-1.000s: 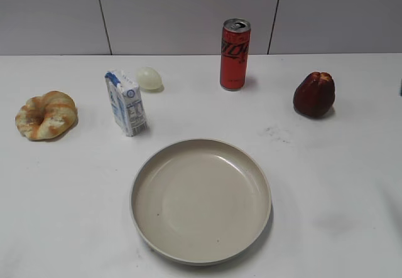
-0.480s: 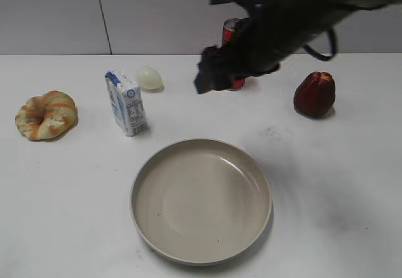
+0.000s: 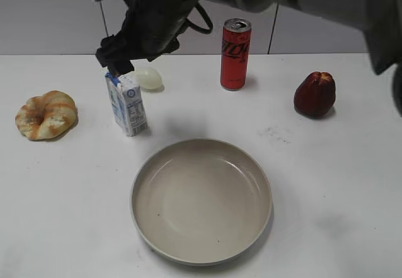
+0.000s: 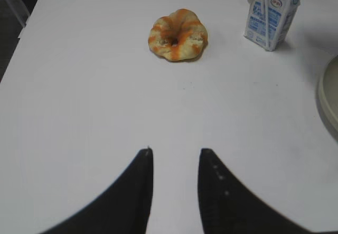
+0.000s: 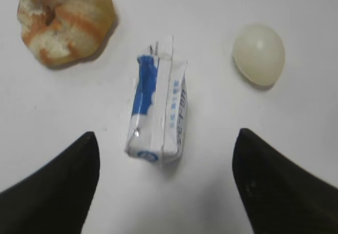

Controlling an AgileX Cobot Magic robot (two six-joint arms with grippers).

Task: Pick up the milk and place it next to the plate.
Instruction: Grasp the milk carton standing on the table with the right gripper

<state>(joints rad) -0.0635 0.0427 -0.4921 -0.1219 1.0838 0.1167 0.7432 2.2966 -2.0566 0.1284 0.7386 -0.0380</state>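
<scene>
The milk (image 3: 127, 104) is a small white carton with blue print, standing upright left of centre, behind the plate's left side. It also shows in the left wrist view (image 4: 270, 13) and from above in the right wrist view (image 5: 158, 114). The plate (image 3: 201, 199) is a large beige dish at the front centre, empty. My right gripper (image 3: 119, 61) reaches across from the right and hovers just above the milk's top, jaws wide open (image 5: 166, 155), touching nothing. My left gripper (image 4: 175, 152) is open and empty over bare table, not seen in the exterior view.
A bread ring (image 3: 46, 115) lies at the far left. A pale egg (image 3: 149, 78) sits just behind the milk. A red soda can (image 3: 235, 54) stands at the back centre, and a dark red fruit (image 3: 314, 94) at the right.
My right arm entered from the upper right and swept left across the table, from over the can to just above the milk. The objects have not moved.
</scene>
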